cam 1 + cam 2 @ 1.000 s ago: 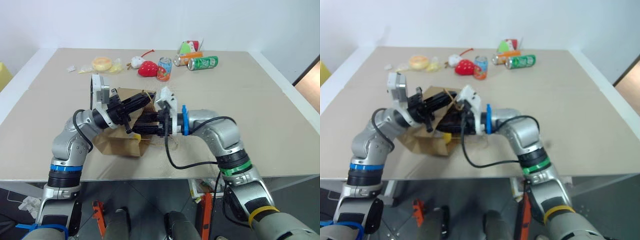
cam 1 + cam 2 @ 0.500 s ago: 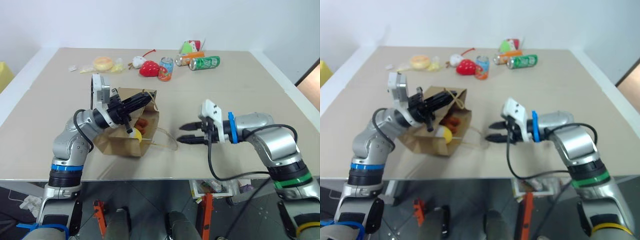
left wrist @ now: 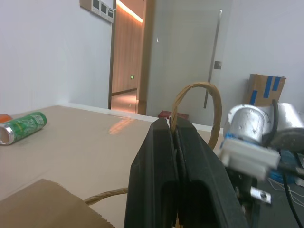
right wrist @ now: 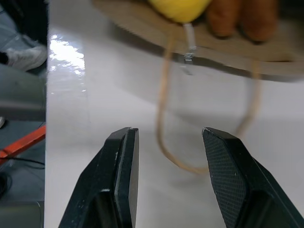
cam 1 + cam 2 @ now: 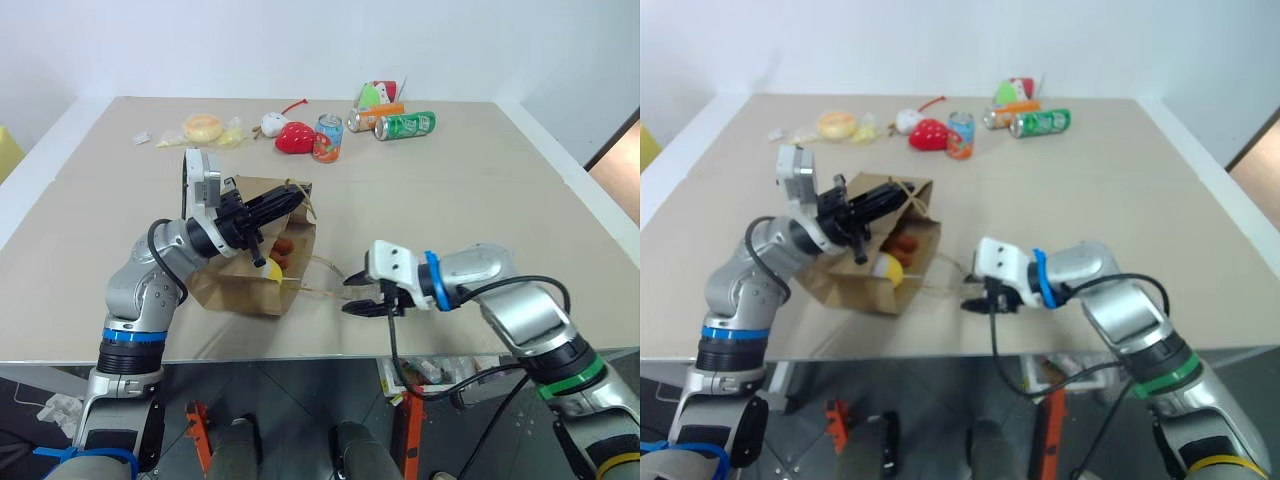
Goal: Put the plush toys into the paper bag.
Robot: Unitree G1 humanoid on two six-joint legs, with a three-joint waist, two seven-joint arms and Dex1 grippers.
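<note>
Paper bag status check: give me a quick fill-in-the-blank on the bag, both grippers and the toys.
1. The left gripper is shut on the bag's upper ____.
2. The right gripper is ____ and holds nothing.
3. The paper bag lies on its ____ on the table, mouth toward the right gripper.
4. The toy at the bag's mouth has a ____ end; a brown toy sits beside it.

Missing words: handle; open; side; yellow
</note>
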